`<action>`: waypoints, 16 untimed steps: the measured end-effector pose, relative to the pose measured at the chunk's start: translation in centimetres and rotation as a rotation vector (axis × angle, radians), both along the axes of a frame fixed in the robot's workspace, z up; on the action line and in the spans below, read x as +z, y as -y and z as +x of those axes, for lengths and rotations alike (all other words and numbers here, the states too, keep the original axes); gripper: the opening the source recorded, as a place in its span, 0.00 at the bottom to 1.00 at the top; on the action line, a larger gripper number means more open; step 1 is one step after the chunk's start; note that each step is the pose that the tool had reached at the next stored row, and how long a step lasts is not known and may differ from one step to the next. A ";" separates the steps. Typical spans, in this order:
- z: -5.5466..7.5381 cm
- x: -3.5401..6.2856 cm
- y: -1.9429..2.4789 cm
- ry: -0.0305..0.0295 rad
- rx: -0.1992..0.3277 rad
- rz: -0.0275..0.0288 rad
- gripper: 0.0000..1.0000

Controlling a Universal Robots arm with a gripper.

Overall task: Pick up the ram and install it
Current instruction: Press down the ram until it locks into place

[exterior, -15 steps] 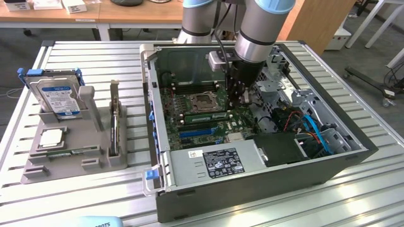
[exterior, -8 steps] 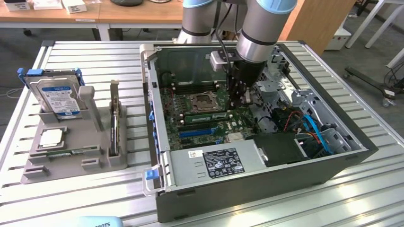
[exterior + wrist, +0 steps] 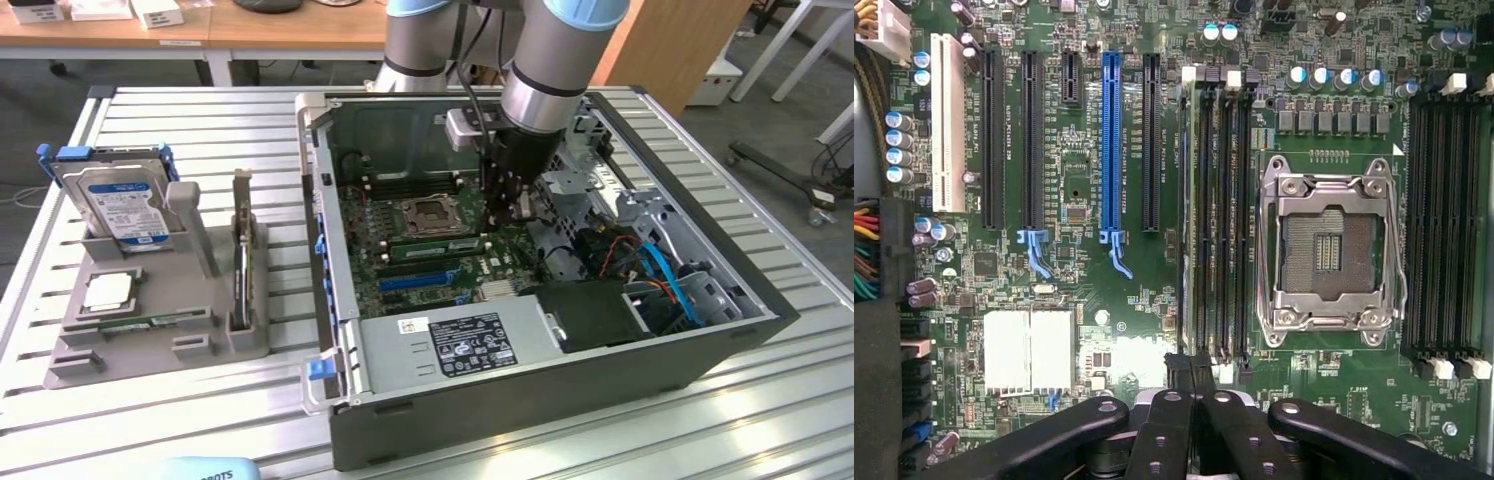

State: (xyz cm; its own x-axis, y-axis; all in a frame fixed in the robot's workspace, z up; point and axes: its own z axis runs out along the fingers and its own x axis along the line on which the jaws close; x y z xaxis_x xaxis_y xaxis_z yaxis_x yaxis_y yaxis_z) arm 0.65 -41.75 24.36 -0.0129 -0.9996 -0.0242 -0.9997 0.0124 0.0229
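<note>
With the pincer (image 3: 1191, 385) clenched and empty just above the slots beside the processor socket (image 3: 1331, 252), the ram (image 3: 439, 243) sits in a slot and, if only half-seated, a skewed press could bend it or stress the motherboard (image 3: 1084, 180).

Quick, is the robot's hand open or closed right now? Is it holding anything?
Hand: closed, hovering over the motherboard by the memory slots; it holds nothing.
</note>
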 end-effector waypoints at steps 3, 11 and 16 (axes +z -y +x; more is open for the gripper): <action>0.0 -0.19 0.00 0.0000 0.000 -0.0002 0.10; 0.0 -0.42 -0.02 0.0000 0.000 -0.0001 0.10; 0.0 -0.57 -0.30 0.0000 0.000 -0.0002 0.10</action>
